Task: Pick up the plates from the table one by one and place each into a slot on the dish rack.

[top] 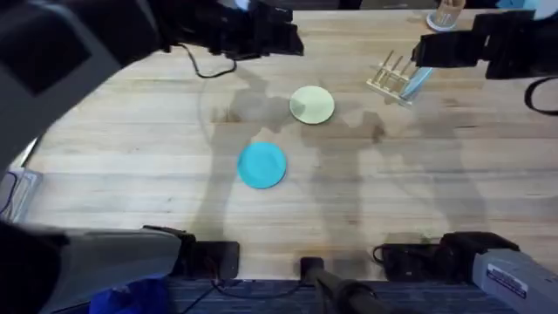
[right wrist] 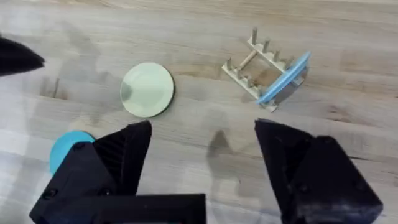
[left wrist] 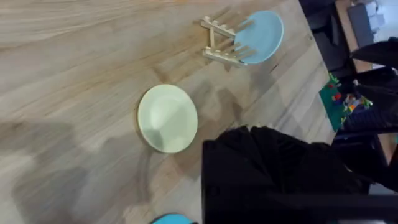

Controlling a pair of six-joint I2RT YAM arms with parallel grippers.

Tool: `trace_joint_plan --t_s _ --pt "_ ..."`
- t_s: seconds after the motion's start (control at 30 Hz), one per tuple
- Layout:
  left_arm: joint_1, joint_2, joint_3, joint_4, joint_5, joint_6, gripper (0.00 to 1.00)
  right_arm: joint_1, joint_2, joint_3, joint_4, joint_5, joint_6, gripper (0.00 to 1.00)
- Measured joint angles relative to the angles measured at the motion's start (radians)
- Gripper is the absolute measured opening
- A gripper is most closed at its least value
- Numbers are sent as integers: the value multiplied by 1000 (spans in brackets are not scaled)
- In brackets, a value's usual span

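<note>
Standing on edge in an end slot of the dish rack (right wrist: 264, 70), near the tabletop's (top: 131, 157) far right corner: one light-blue plate (right wrist: 287, 78). Flat mid-table: cream plate (top: 311, 105), and nearer the front edge, turquoise plate (top: 261, 165). Right gripper (right wrist: 202, 152) spread wide, empty. Left gripper (left wrist: 273, 168): closed, empty.

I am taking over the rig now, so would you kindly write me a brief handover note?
Right gripper: open, holding nothing, above the table.
Left gripper: closed, holding nothing.
Done: one pale blue plate stands in the dish rack.
Left: cream plate and turquoise plate lie flat on the table, apart; each needs a slot.
</note>
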Motion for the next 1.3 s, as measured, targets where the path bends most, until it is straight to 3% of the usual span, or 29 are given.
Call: trace_joint_plan --t_s 0.23,0.9,1.3 --pt "-48 109 0 57 6 -3 40 0 0 0 0 0 0 996" --pt "-48 312 0 63 9 -6 40 0 0 0 0 0 0 996" --pt "-48 328 0 83 8 -6 40 0 0 0 0 0 0 995"
